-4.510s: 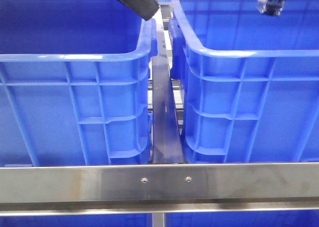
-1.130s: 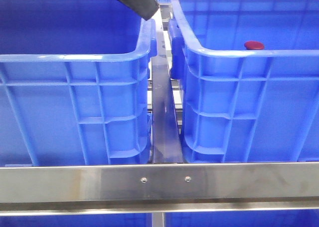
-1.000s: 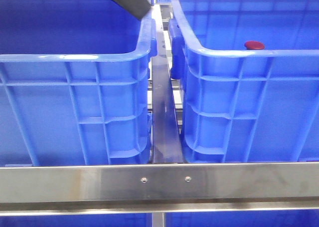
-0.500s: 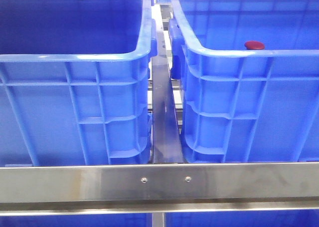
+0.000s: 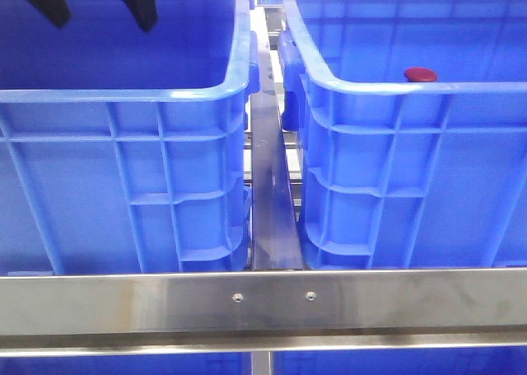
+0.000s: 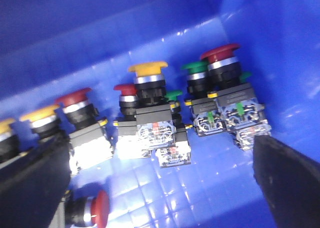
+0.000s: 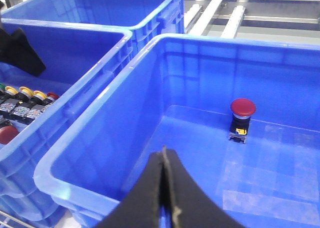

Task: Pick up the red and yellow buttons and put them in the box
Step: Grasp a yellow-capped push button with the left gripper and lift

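1. Front view: the left gripper (image 5: 99,8) hangs with jaws spread inside the left crate (image 5: 123,95); a red button (image 5: 420,75) already sits in the box (image 5: 395,86) beside it.
2. Left wrist view: a yellow button (image 6: 147,67) stands mid-row, tight against neighbours on the left crate's floor. The spread fingers could snag a green one (image 6: 194,67). Module labels are too blurred to read.
3. Right wrist view: the right gripper (image 7: 165,188) is closed and empty, above the box's near rim.

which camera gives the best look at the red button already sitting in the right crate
The right wrist view: the red button stands whole, cap and base, on the right crate's floor. The front view shows only its red cap above the rim. The left wrist view does not show it.
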Action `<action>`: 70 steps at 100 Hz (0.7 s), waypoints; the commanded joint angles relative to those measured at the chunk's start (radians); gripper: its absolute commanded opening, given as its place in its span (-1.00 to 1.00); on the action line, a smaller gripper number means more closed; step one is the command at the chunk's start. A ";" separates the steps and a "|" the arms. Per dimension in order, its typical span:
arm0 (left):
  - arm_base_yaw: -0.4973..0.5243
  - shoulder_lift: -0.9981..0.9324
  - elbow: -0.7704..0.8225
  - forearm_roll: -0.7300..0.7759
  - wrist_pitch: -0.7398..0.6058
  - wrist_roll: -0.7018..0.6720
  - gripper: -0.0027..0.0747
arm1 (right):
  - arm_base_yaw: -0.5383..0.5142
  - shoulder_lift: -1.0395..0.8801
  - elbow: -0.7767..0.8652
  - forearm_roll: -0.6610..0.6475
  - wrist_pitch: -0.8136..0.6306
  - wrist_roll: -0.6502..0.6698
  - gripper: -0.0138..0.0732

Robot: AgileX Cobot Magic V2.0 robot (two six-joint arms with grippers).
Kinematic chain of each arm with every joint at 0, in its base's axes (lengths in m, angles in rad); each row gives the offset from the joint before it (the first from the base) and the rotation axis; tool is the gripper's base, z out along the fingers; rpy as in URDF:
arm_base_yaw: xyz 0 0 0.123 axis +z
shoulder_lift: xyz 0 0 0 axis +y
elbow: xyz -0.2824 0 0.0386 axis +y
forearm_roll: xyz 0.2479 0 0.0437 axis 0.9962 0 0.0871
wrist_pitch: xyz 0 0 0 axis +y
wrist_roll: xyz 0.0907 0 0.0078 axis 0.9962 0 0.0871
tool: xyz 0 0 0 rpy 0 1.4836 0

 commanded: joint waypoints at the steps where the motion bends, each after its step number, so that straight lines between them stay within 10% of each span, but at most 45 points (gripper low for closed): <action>1: 0.001 -0.010 -0.032 0.004 -0.049 -0.017 0.86 | -0.003 0.000 -0.026 0.023 -0.006 -0.011 -0.84; 70: 0.002 0.167 -0.033 0.042 -0.128 -0.017 0.86 | -0.003 0.000 -0.026 0.023 0.015 -0.011 -0.84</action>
